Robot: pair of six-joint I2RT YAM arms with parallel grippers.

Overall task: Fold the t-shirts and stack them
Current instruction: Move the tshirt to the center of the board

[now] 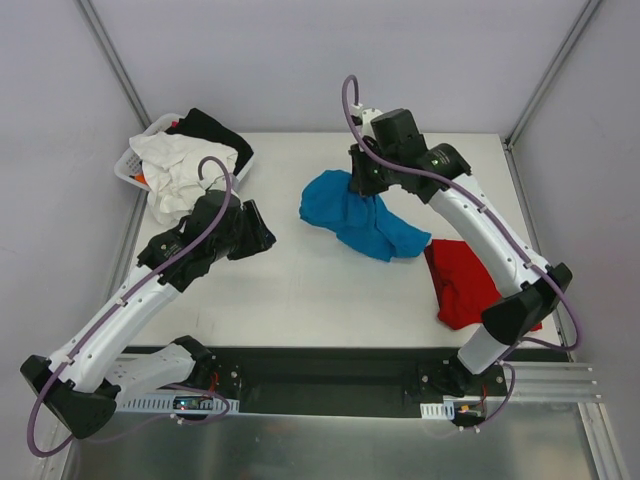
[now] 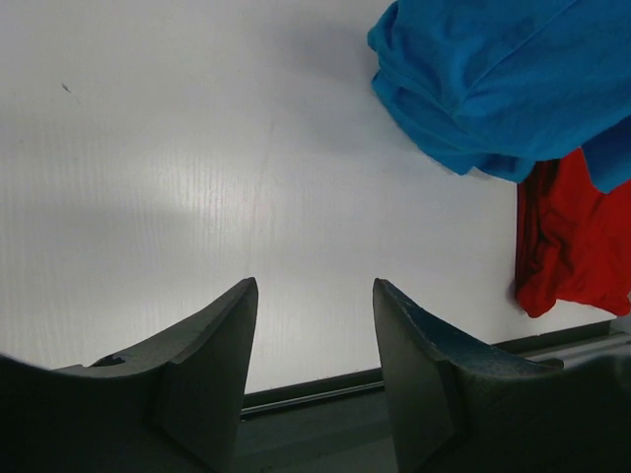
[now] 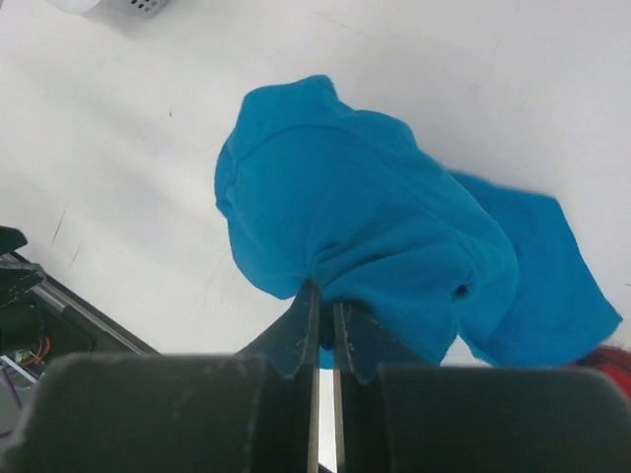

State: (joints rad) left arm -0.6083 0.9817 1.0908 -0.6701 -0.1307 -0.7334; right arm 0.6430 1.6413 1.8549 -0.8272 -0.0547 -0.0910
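**Fold-and-stack task, early stage: blue shirt gripped, nothing stacked**

The right tool (image 3: pixel 320 335) fills the foreground of its wrist view, jaws clenched on a pinch of the blue t-shirt (image 3: pixel 375 227). The cloth bulges out in front of the fingertips as a loose, rumpled mound, and its far end trails onto the white counter (image 3: pixel 493 79). Seen from above, the shirt spreads below and to the right of this tool, an uneven heap with no flat panel or straight crease.

The left tool (image 2: pixel 314 291) is released, its jaws half apart over bare counter and holding nothing. The blue shirt lies ahead of it and to its right. The red t-shirt (image 2: pixel 567 246) lies further to its right, just beyond the blue one and not under it. In the top view the red shirt is a compact patch partly hidden by the right arm, so whether it is properly folded cannot be told.

Behind the left tool a basket (image 1: pixel 135 165) holds a white garment (image 1: pixel 175 170) and a black garment (image 1: pixel 215 130).

Progress, as judged: the blue shirt is yet to be spread and folded, and neither shirt rests on the other. Most of the task remains.
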